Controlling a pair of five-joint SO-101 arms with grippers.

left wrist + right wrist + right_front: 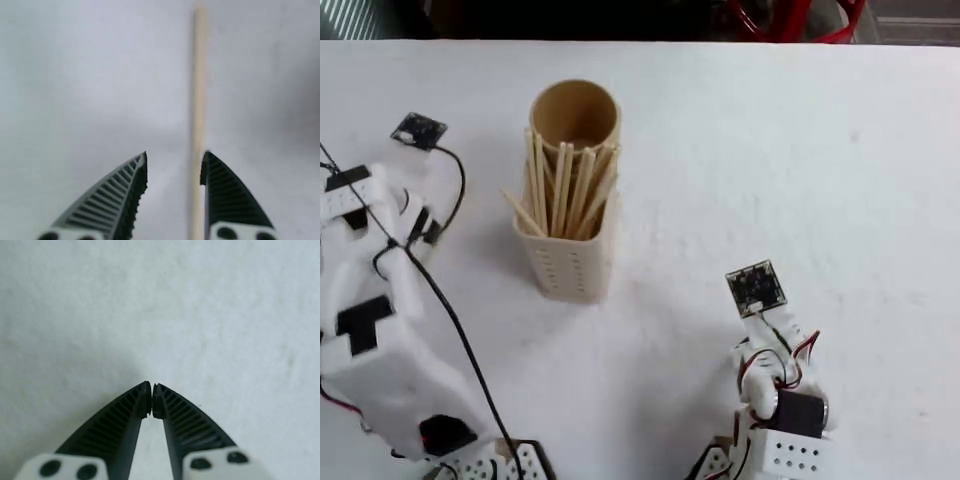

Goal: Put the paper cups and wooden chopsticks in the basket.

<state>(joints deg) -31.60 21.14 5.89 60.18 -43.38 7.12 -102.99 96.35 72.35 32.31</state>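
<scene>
A white counter (800,150) carried everything. The left arm (370,330) sat at its left edge and the right arm (780,400) near the front. A cream perforated basket (570,265) stood upright between them, nearer the left arm. A paper cup (575,115) stood in the basket's far end. A bundle of wooden chopsticks (568,190) leaned in the near end, touching the cup.

1 loose chopstick (198,90) was outside the basket, inside the left claw (175,153). That claw was spread. The stick ran between the 2 jaws, close beside 1 of them with a gap to the other. Its long axis pointed straight ahead along the claw's own line. Nothing pinched it, and whether it rested flat on the counter could not be told. Closing would likely catch it across its width, so the left arm looked the one for the move. The basket lay to that arm's right.

The right claw (151,386) was pressed together on nothing, over bare counter.

The counter looked matte and faintly grainy. Beyond its far edge the room was dark, with a red frame (790,20).
</scene>
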